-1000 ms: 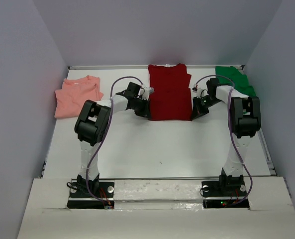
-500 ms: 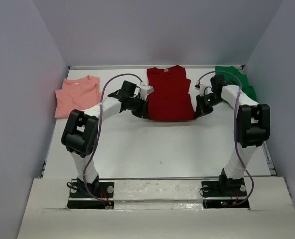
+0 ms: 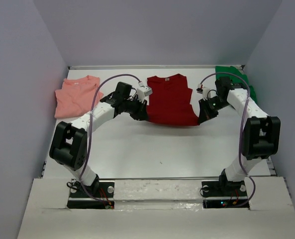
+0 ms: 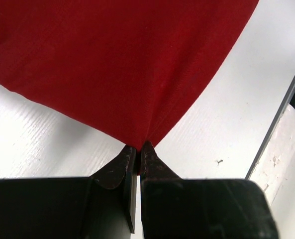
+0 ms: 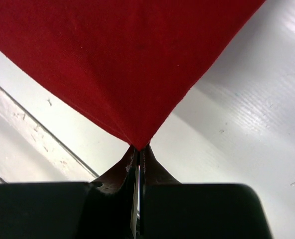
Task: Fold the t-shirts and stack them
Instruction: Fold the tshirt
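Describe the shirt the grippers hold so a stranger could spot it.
On the white table, look at the far middle. The dark red t-shirt is between the salmon pink t-shirt and the green t-shirt. It alone is pinched by the left gripper and right gripper.

The top view looks down from above and behind the robot, facing the far side. It is distant enough to take in the whole white table [image 3: 152,149]. The left wrist view sits very close behind the left gripper [image 4: 136,149], looking along its fingers and down at the tabletop. The right wrist view does the same behind the right gripper [image 5: 139,148]. All three views share the dark red t-shirt [image 3: 169,99]. The left wrist view shows its left corner, the right wrist view its right corner.
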